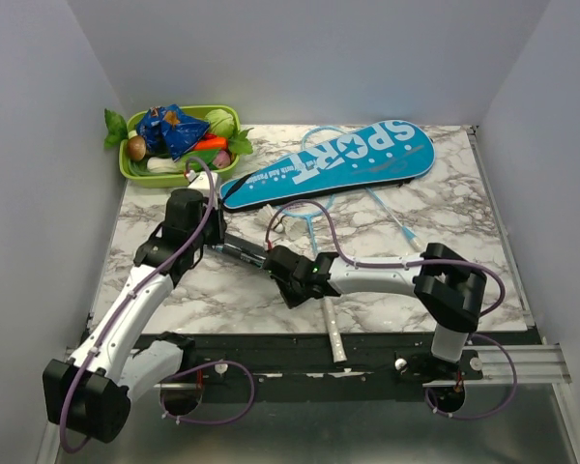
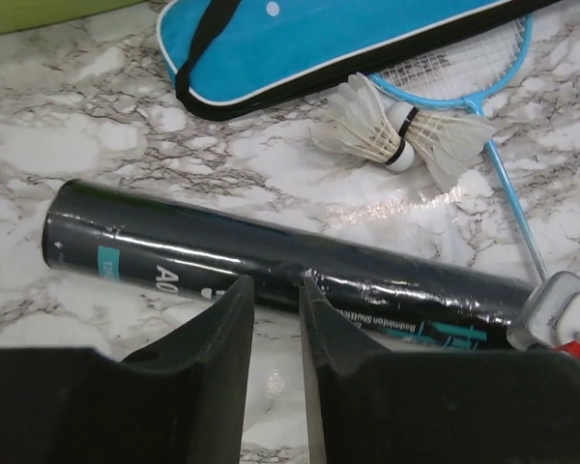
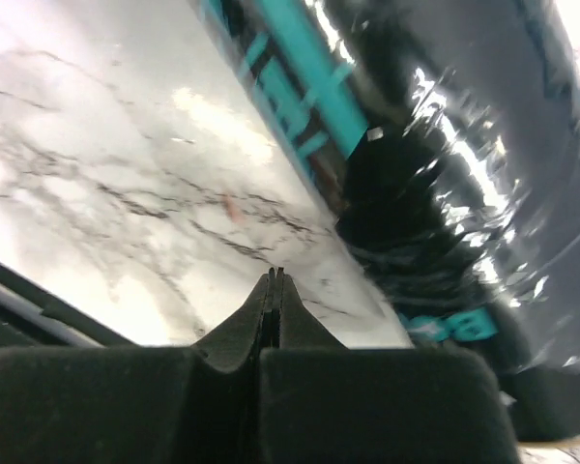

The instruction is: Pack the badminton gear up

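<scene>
The dark clear tube (image 2: 271, 261) lies flat on the marble desk (image 2: 68, 135), just beyond my left gripper (image 2: 275, 290), whose jaws are slightly parted and empty. My right gripper (image 3: 274, 280), clenched on nothing, sits beside it, probably to block rolling.

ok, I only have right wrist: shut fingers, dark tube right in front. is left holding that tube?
Observer: No. The left gripper is slightly open beside the tube, with nothing between its fingers.
Operator: shuttlecocks packed?
Observer: Not these. The shuttlecocks lie on the tabletop next to a racket.
Operator: and the cover?
Observer: The blue cover lies flat at the back, with a racket head poking out behind it.
</scene>
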Robot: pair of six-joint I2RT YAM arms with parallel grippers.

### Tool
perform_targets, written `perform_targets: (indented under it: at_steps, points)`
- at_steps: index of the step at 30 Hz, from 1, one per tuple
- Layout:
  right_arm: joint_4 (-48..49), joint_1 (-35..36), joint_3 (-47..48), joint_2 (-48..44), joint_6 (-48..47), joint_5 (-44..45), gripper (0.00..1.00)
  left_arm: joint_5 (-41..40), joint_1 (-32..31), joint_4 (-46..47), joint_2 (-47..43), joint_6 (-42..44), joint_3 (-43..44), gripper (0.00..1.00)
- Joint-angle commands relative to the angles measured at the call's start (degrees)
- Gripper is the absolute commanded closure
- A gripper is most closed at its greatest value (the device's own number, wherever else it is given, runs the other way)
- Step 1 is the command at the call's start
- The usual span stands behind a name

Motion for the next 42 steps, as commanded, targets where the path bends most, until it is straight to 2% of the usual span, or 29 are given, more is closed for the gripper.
perform_targets:
  at_steps: [1,5,6,7,10,11,12,14,17,19,22,25,28,29,31,32,34,35,36,37,39,41,42]
  points:
    - [-0.8,-0.7,-2.5,-2.1,-2.1,3.5,0.99,5.5,-0.6,2.0,2.9,0.9,0.4,0.66]
    - [-0.8,-0.8,-3.7,-5.0,-2.1,3.7,0.99,6.3,-0.7,2.7,5.6,0.7,3.6,0.62]
    - [-0.7,-0.8,-3.9,-5.5,-1.9,3.4,0.97,7.6,-0.7,3.1,6.7,0.9,4.2,0.55]
    - [-0.7,-0.8,-4.4,-6.3,-1.8,2.9,0.94,9.0,-0.8,3.7,7.4,1.4,4.6,0.52]
    - [-1.4,-0.8,-5.2,-10.3,-1.8,1.3,0.71,13.0,-2.8,3.8,10.5,5.4,7.2,0.42]
    - [-1.8,-0.8,-5.7,-11.4,-2.0,0.7,0.55,13.6,-5.1,3.5,11.1,7.1,8.1,0.38]
    - [-2.2,-0.8,-5.9,-14.2,-2.3,0.1,0.5,13.8,-7.0,3.1,12.2,11.0,8.6,0.32]
    - [-4.8,-0.8,-6.4,-17.3,-3.0,-1.5,0.37,12.9,-10.0,0.7,13.9,15.3,10.4,0.3]
    - [-8.6,-0.8,-6.6,-24.1,-4.4,-3.8,0.27,14.7,-14.3,-1.4,16.9,21.2,12.2,0.26]
    - [-11.3,-0.8,-6.6,-27.8,-4.8,-5.4,0.24,15.8,-15.7,-2.0,19.1,23.7,13.0,0.25]
    - [-12.1,-0.8,-7.3,-29.4,-4.1,-10.1,0.22,13.3,-17.4,-3.8,22.5,26.3,15.1,0.24]
    - [-7.4,-0.7,-10.5,-29.6,-1.2,-14.9,0.27,6.7,-18.3,-3.7,25.9,29.4,16.8,0.24]
    - [-2.2,-0.8,-12.4,-27.4,1.5,-17.1,0.41,0.7,-18.3,-2.9,30.1,30.8,18.6,0.26]
    - [-1.5,-0.6,-12.6,-26.5,2.4,-17.2,0.51,-0.7,-18.3,-2.2,31.0,30.7,18.9,0.27]
    - [0.2,-0.4,-12.5,-24.2,2.9,-16.6,0.61,-5.3,-18.3,-1.5,33.8,30.3,19.0,0.31]
    - [0.7,-0.4,-12.1,-23.5,3.3,-15.7,0.69,-6.9,-18.3,-0.5,34.6,30.1,18.8,0.33]
    - [2.0,-0.3,-12.1,-21.9,3.6,-14.8,0.79,-10.9,-18.1,0.4,36.5,28.8,18.6,0.42]
    - [2.5,-0.3,-12.1,-21.4,3.9,-13.6,0.89,-12.4,-17.9,1.5,37.0,28.1,18.4,0.49]
    - [2.8,-0.3,-11.8,-20.9,4.0,-12.9,0.94,-13.8,-17.4,2.0,37.9,27.1,18.3,0.67]
    - [2.9,-0.3,-11.5,-19.4,4.0,-12.3,0.99,-15.7,-17.1,2.3,38.2,25.4,18.3,0.75]
    - [3.1,-0.3,-10.1,-17.7,3.9,-11.2,0.99,-18.5,-16.5,2.6,39.5,23.9,18.5,0.91]
    - [3.1,-0.3,-9.1,-14.8,3.9,-10.8,0.99,-23.7,-15.6,2.2,40.4,21.9,18.8,0.99]
    - [3.1,-0.3,-8.7,-13.6,4.1,-10.5,0.99,-25.1,-15.2,2.0,41.0,21.1,19.0,1.0]
